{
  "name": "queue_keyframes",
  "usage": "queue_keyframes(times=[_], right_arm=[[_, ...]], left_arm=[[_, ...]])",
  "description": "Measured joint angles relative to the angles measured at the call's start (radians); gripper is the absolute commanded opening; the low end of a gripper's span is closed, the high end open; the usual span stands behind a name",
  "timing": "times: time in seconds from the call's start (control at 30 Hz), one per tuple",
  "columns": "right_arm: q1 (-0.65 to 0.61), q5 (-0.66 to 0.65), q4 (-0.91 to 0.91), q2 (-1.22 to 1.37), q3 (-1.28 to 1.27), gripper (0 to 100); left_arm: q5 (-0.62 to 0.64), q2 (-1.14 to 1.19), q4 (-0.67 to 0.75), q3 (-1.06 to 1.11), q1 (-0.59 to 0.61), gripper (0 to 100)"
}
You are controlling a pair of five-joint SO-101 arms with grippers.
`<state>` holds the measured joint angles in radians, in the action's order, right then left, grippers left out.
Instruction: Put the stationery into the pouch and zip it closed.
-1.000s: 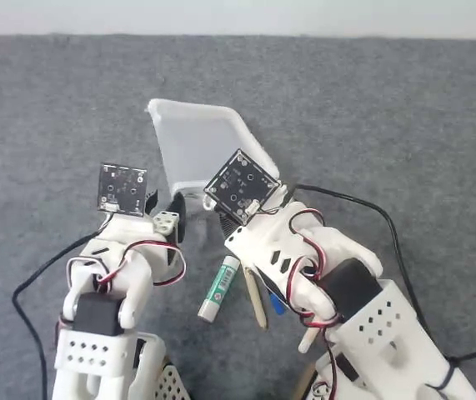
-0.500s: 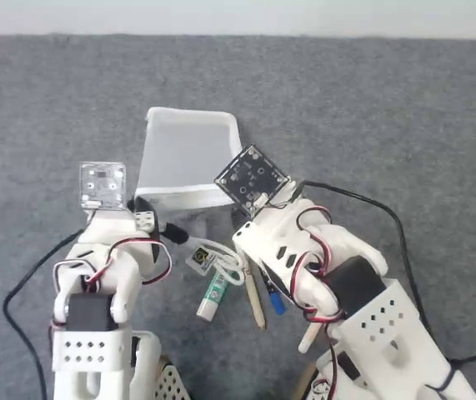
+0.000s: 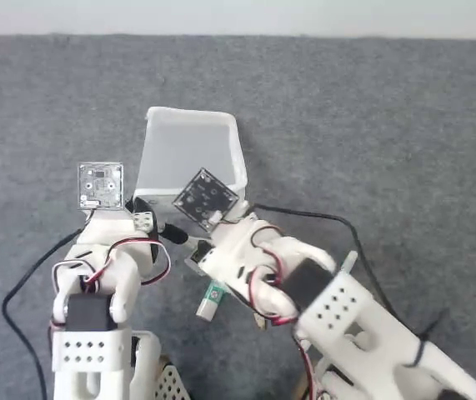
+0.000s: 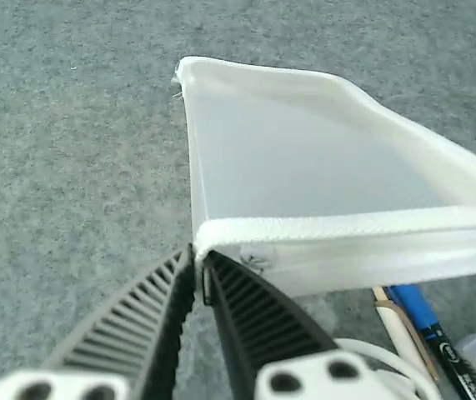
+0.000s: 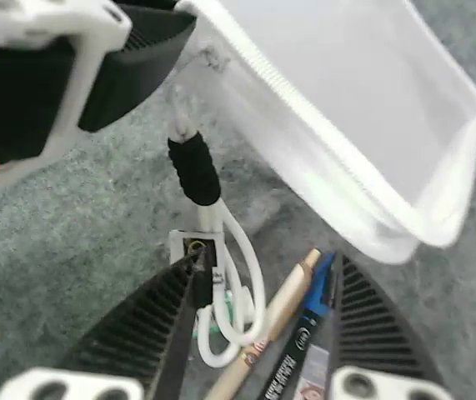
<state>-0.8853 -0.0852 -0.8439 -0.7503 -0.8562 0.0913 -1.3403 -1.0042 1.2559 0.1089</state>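
My left end effector was pinched shut on the near left corner of the pouch, right at its zip-lined edge, holding that corner up off the worktop. My right end effector hung with its jaws spread wide over the stationery just near of the pouch. A tan pen and a blue marker lay side by side between the jaws, and a white looped cord with a black collar lay touching the pen. A glue stick with a green label lay on the worktop beside the right arm.

I judged this to be a pick-up about to happen; I saw nothing inside the pouch. To do it well I would have closed on one item only — the pen, taken near its middle so it would not tip. The cord seemed to run toward the pouch corner, so catching it could tug the pouch out of my left grip; I would have kept it outside the jaws. The pen should then go in lengthwise, low over the zip edge. How far the mouth gaped I could not tell.
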Motion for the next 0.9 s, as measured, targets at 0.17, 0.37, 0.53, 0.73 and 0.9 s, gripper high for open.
queue_keyframes(times=[0.17,0.37,0.53,0.73,0.9], right_arm=[[-0.02,0.025,0.086,0.135,0.0,21.9],[-0.018,0.026,0.187,0.293,0.0,22.0],[-0.028,0.026,0.209,0.334,0.0,22.0],[-0.06,0.026,0.212,0.342,0.0,22.0],[-0.063,0.026,0.285,0.437,0.0,22.0]], left_arm=[[0.012,0.0,-0.003,0.0,0.0,1],[0.012,0.0,-0.023,0.0,0.0,1],[0.012,0.0,-0.023,0.0,0.0,1],[0.012,0.0,-0.023,0.0,0.0,1],[0.012,0.0,-0.023,0.0,0.0,1]])
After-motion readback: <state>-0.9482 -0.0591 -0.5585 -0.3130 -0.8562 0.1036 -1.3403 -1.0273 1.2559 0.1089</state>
